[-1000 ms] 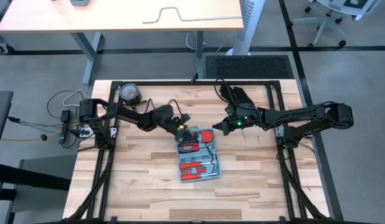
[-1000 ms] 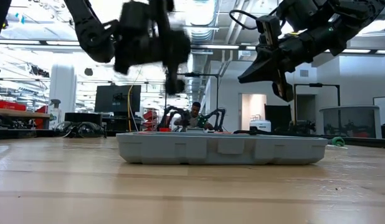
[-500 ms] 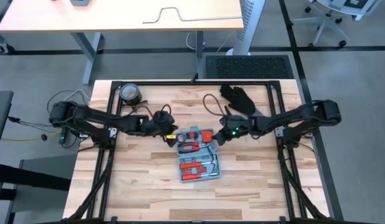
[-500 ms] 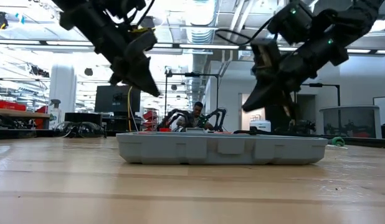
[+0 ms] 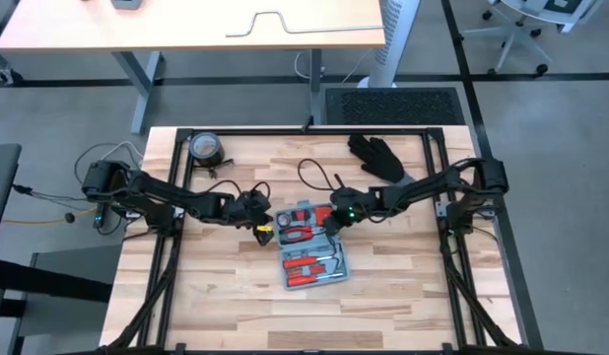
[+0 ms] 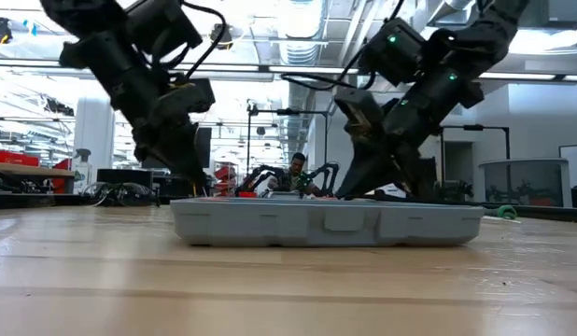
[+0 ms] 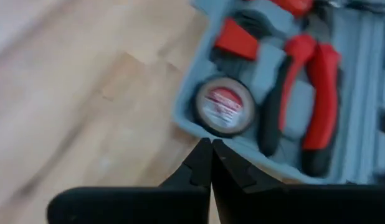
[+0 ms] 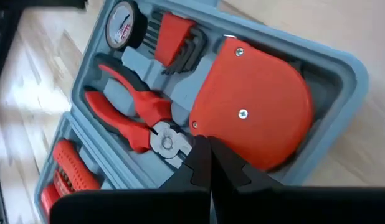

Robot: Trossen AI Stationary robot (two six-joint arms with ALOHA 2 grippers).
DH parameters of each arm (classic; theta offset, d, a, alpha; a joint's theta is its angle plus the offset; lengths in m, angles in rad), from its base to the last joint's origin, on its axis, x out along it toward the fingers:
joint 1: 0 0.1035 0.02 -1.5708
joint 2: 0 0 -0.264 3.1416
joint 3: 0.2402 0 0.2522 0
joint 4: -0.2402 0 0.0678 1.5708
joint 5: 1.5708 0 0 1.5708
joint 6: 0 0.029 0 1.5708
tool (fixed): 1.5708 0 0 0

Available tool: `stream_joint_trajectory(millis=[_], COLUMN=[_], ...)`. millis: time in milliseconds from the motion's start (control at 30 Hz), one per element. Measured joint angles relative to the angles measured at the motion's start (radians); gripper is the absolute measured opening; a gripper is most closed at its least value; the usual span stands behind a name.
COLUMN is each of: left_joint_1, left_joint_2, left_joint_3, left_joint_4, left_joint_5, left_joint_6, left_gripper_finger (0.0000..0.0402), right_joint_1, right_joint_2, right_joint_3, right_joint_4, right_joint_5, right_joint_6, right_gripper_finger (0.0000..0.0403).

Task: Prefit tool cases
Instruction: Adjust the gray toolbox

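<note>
Wooden table [image 5: 226,286], open tool case [image 5: 314,258] lying mid-table. Left gripper [image 5: 264,229], jaws together, low at case's left far corner. Right gripper [image 5: 327,226], jaws together, over red tape measure [image 8: 251,115]. Black glove [image 5: 375,156] behind.

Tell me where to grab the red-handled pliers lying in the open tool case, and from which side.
Grip the red-handled pliers across both handles, coming straight down from above. They lie flat in a moulded slot of the open light-blue plastic tool case, so only their tops are exposed. The shut right gripper hovers by their steel jaws and would need to open.
</note>
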Motion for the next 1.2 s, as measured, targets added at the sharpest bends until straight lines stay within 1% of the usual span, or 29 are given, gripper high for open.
stream_joint_trajectory(millis=[67, 167, 300, 467, 600, 667, 767, 933, 1067, 1200], left_joint_1=[0.0, 0.0, -0.011, -0.046, -0.072, -0.082, -0.085, -0.081, -0.064, -0.024], left_joint_2=[0.0, 0.006, -0.016, -0.035, -0.011, 0.014, 0.071, 0.143, 0.142, 0.125], left_joint_3=[-0.031, -0.061, -0.09, -0.099, -0.098, -0.098, -0.098, -0.096, -0.095, -0.096], left_joint_4=[0.04, 0.038, 0.019, 0.02, 0.049, 0.097, 0.176, 0.258, 0.264, 0.246], left_joint_5=[0.037, 0.039, 0.044, 0.05, 0.064, 0.064, 0.082, 0.086, 0.094, 0.111], left_joint_6=[0.002, -0.021, -0.081, -0.117, -0.146, -0.149, -0.15, -0.184, -0.156, -0.108], left_gripper_finger=[0.0, 0.0, 0.0, 0.0, 0.0, 0.0, 0.0, 0.0, 0.0, 0.0], right_joint_1=[0.001, 0.002, 0.002, 0.008, 0.037, 0.058, 0.089, 0.131, 0.143, 0.135], right_joint_2=[0.016, 0.013, -0.088, -0.245, -0.297, -0.279, -0.217, -0.103, -0.042, -0.004], right_joint_3=[0.012, 0.026, 0.022, 0.021, 0.021, 0.019, 0.015, 0.014, 0.014, 0.016], right_joint_4=[0.003, -0.006, -0.064, -0.261, -0.414, -0.446, -0.437, -0.371, -0.284, -0.162], right_joint_5=[-0.007, -0.006, -0.007, 0.002, 0.055, 0.065, 0.071, 0.071, 0.038, -0.004], right_joint_6=[0.002, -0.002, -0.022, -0.066, -0.068, -0.066, -0.03, 0.039, 0.064, 0.085], right_gripper_finger=[0.0001, 0.0001, 0.0001, 0.0, 0.0, 0.0, 0.0, 0.0, 0.0, 0.0])
